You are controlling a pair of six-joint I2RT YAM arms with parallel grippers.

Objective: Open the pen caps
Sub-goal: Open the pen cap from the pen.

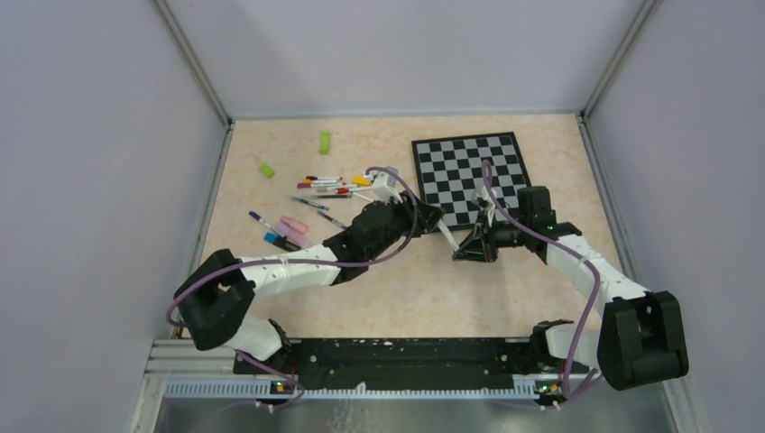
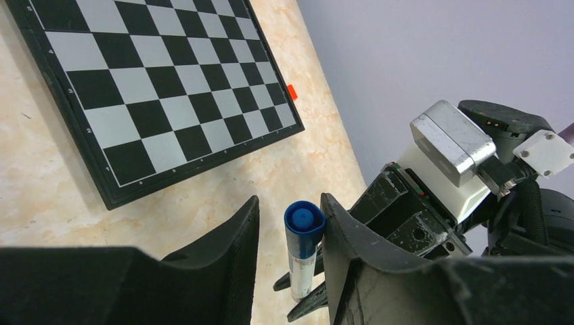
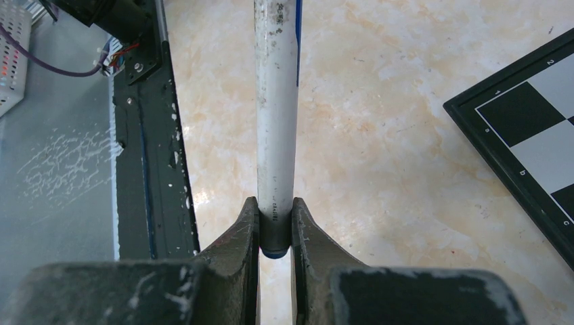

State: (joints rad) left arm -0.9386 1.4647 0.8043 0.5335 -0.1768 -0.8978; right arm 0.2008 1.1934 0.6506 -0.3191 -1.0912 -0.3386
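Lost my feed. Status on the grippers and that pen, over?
Right gripper shut on the pen, tail end. Left gripper open around its blue cap, one finger touching. Chessboard nearby, not touching the pen.

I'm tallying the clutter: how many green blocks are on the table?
2. One green block lies near the far edge, left of the chessboard; the second green block lies farther left and nearer. More may be hidden.

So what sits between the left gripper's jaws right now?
A blue pen cap, touching one jaw with a gap at the other, shown in the left wrist view.
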